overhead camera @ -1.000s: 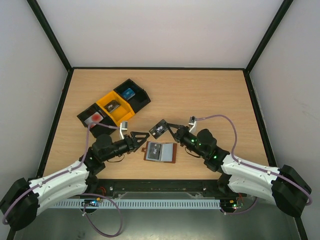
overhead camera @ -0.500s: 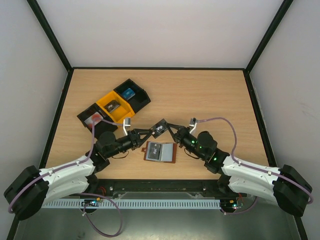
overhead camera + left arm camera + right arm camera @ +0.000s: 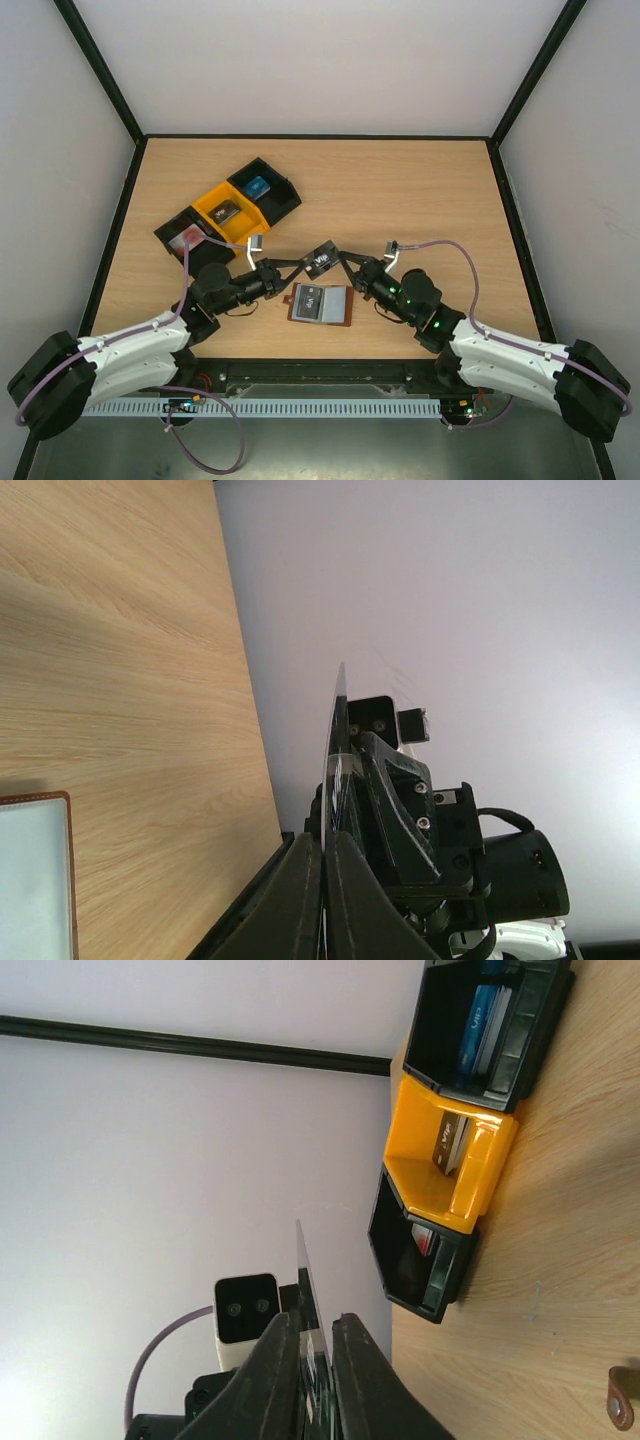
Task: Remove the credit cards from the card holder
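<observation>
The brown card holder (image 3: 343,305) lies open on the table between the arms, with a grey card (image 3: 309,299) in its left pocket; its corner (image 3: 35,880) shows in the left wrist view. Above and behind it a dark credit card (image 3: 321,261) hangs in the air between both grippers. My left gripper (image 3: 303,265) is shut on the card's left edge (image 3: 337,730). My right gripper (image 3: 343,260) has its jaws slightly parted around the card's other edge (image 3: 302,1260).
A row of trays stands at the back left: a black tray (image 3: 281,198) with a blue card (image 3: 258,185), a yellow tray (image 3: 212,204) with a dark card (image 3: 226,212), and a black tray (image 3: 170,231) with a white and red card (image 3: 188,236). The table's black rim (image 3: 310,136) borders it.
My left gripper moved right to the card and shut on it. The right gripper's jaws loosened slightly around the card.
</observation>
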Tool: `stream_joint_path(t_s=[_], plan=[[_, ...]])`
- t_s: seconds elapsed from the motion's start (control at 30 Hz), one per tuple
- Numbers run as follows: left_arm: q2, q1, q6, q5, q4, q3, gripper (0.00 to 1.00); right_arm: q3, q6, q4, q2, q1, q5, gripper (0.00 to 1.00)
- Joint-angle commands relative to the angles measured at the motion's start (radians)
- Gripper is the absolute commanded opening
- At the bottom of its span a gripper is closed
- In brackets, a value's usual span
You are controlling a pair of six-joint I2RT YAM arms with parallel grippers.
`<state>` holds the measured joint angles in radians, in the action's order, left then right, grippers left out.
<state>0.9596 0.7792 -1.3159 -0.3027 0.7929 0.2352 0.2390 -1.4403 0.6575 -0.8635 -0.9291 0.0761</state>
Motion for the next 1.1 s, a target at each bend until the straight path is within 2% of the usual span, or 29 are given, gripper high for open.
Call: stream_joint_path(t_s=[0.0, 0.17, 0.33, 0.4, 0.47, 0.53, 0.67, 0.8, 1.07], plan=[[-0.025, -0.013, 0.045, 0.003, -0.008, 0.027, 0.03, -0.013, 0.025, -0.019, 0.048, -0.004, -0.019, 0.14], [-0.055, -0.037, 0.074, -0.049, -0.035, 0.028, 0.03, -0.004, 0.092, -0.057, 0.079, -0.004, 0.033, 0.34], [-0.108, -0.098, 0.146, -0.123, -0.199, 0.068, 0.03, -0.016, 0.155, -0.155, 0.142, -0.005, 0.080, 0.58], [-0.133, -0.132, 0.154, -0.158, -0.233, 0.071, 0.03, -0.025, 0.186, -0.202, 0.176, -0.004, 0.080, 0.64], [-0.150, -0.177, 0.160, -0.213, -0.269, 0.087, 0.03, -0.026, 0.214, -0.258, 0.215, -0.003, 0.076, 0.76], [-0.161, -0.218, 0.197, -0.256, -0.380, 0.123, 0.03, -0.018, 0.261, -0.321, 0.249, -0.003, 0.075, 0.97], [-0.172, -0.300, 0.320, -0.279, -0.632, 0.227, 0.03, -0.003, 0.329, -0.455, 0.314, -0.004, 0.046, 0.98], [-0.164, -0.412, 0.436, -0.291, -0.838, 0.307, 0.03, -0.011, 0.343, -0.497, 0.361, -0.004, 0.041, 0.98], [-0.064, -0.676, 0.613, -0.339, -1.082, 0.438, 0.03, -0.011, 0.359, -0.522, 0.365, -0.004, 0.051, 0.98]])
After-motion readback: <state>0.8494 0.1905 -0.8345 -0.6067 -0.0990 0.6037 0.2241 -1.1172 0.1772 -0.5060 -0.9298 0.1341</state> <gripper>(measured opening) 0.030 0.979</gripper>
